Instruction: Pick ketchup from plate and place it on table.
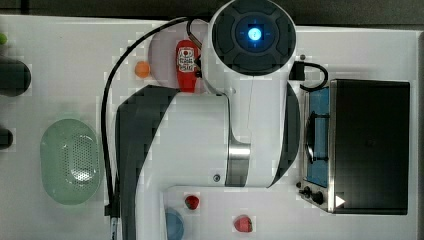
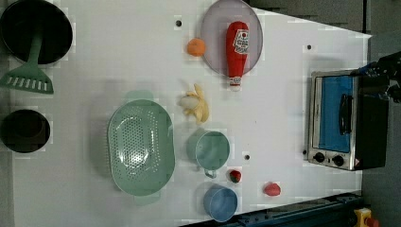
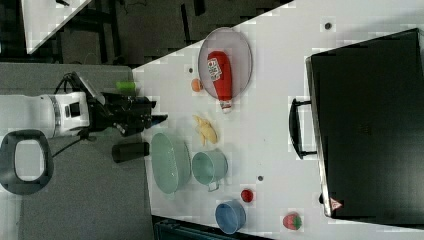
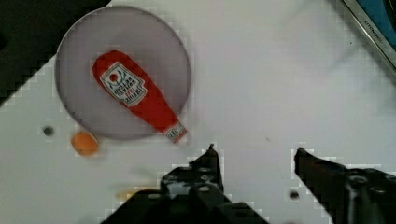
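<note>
The ketchup [image 4: 135,95], a red squeeze bottle with a white label, lies flat on the pale lilac plate [image 4: 84,37], its cap reaching just past the rim. My gripper [image 4: 256,151] hangs open above the bare white table [image 4: 261,70], off to the side of the bottle's cap end, with nothing between its fingers. In the left view the ketchup [image 2: 237,47] lies on the plate [image 2: 215,28] near the table's far edge. The right view shows the ketchup [image 3: 220,75], the plate [image 3: 240,45] and the gripper [image 3: 157,112]. In the top view the arm covers part of the plate [image 1: 162,50] beside the ketchup [image 1: 187,65].
An orange ball [image 2: 196,47] sits beside the plate and a peeled banana [image 2: 196,104] lies below it. A green perforated basket [image 2: 141,142], a green cup [image 2: 212,150], a blue cup [image 2: 220,203] and two red strawberry pieces [image 2: 272,189] stand nearer. A toaster oven [image 2: 343,120] is at the left view's right.
</note>
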Robot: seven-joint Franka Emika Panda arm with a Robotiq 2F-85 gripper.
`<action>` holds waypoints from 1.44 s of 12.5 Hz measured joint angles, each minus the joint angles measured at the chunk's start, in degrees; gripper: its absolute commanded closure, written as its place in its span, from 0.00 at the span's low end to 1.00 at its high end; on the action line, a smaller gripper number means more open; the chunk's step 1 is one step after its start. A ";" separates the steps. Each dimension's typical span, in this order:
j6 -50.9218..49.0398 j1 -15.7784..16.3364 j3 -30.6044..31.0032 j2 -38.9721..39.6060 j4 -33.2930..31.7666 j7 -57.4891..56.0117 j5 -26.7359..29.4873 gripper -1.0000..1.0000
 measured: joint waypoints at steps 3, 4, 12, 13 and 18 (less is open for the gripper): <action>-10.00 -3.12 2.68 -5.38 -3.02 0.00 0.40 0.00; -10.38 -3.80 3.02 -6.64 -2.63 -0.01 0.16 0.00; -7.68 -5.30 7.19 0.05 -0.06 -0.31 0.07 0.00; -6.29 -5.23 7.93 2.55 -0.45 -0.45 -0.23 0.00; 3.02 -4.43 9.48 14.41 -1.73 -9.92 -0.32 0.00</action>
